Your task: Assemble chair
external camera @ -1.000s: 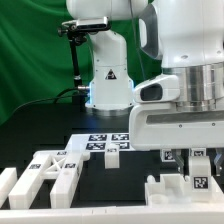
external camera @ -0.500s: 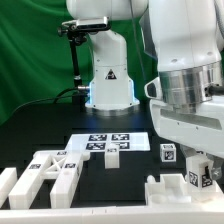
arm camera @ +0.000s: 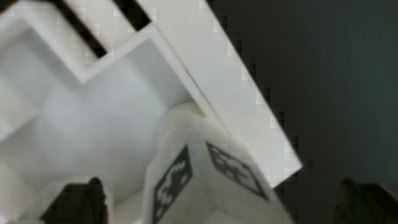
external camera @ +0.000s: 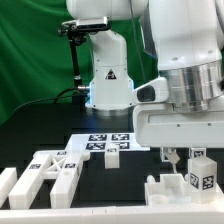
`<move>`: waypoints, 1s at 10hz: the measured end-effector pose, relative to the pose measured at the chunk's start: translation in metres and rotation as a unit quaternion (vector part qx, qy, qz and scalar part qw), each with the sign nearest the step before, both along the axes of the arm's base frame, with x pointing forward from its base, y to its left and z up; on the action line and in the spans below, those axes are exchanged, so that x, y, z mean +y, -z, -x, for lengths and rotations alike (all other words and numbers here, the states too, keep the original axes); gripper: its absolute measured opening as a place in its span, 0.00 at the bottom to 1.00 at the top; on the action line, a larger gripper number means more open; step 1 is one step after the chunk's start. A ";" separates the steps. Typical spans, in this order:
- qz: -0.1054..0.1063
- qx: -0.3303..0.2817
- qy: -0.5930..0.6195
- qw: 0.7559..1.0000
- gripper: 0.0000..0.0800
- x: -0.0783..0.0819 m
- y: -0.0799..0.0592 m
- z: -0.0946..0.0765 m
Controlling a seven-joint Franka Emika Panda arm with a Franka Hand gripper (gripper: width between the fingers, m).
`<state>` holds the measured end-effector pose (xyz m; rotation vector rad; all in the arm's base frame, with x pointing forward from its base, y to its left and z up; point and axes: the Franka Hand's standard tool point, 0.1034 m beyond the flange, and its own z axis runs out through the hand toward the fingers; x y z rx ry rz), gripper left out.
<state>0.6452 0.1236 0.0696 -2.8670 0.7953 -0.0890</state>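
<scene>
My gripper (external camera: 198,166) hangs low at the exterior view's right, open around a white chair part (external camera: 200,179) with black-and-white tags. The part rests at a white notched chair block (external camera: 168,190) near the table's front edge. In the wrist view the tagged part (arm camera: 210,165) sits between my two dark fingers (arm camera: 79,203), over a large white angled chair slab (arm camera: 98,105). More white tagged chair parts (external camera: 52,174) lie at the front left, and a small white cube (external camera: 113,155) lies by them.
The marker board (external camera: 104,141) lies flat on the black table behind the parts. The arm's white base (external camera: 108,80) stands at the back before a green curtain. A white block (external camera: 8,184) lies at the front left corner.
The wrist turned; the tagged part has shifted slightly right and up. The loose parts on the table have not moved.
</scene>
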 end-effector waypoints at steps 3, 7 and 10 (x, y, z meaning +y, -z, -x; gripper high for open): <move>0.018 -0.020 -0.157 0.987 0.81 0.002 0.002 0.003; 0.076 -0.047 -0.423 0.902 0.81 0.006 -0.006 -0.005; 0.073 -0.041 -0.373 0.924 0.37 0.003 -0.006 -0.006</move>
